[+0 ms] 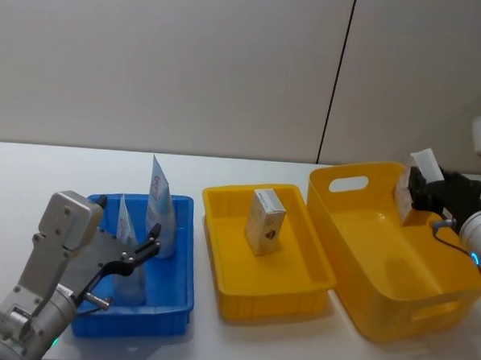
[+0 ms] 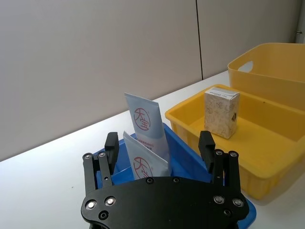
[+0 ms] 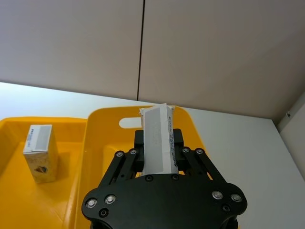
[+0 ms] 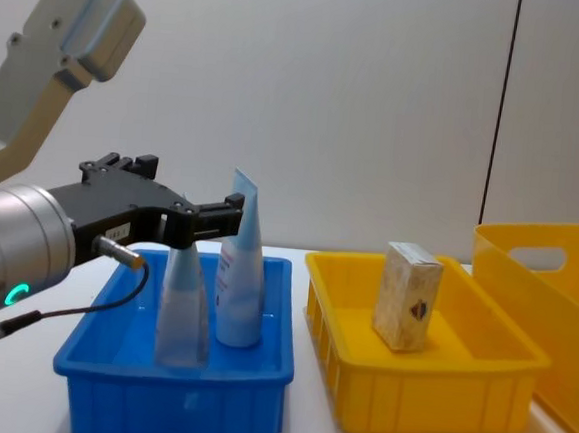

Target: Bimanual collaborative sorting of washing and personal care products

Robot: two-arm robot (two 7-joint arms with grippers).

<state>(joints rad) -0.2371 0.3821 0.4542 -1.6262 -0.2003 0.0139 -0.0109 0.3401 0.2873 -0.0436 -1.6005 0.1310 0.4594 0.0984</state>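
Two pale blue-white tubes with red logos stand upright in the blue tray [image 1: 136, 320]: a taller one [image 1: 160, 204] behind and a shorter one [image 1: 127, 230] in front. My left gripper [image 1: 144, 251] is open at the shorter tube's [image 2: 143, 164] top, a finger on each side, not closed on it. A beige marbled carton [image 1: 265, 222] stands in the small yellow tray [image 1: 274, 299]. My right gripper [image 1: 421, 189] is shut on a pale carton [image 3: 157, 136], held over the far right rim of the big yellow basket [image 1: 411, 318].
The three containers sit in a row on the white table, blue at left, small yellow in the middle, handled basket at right. A grey wall rises close behind. Bare table runs along the front edge and behind the trays.
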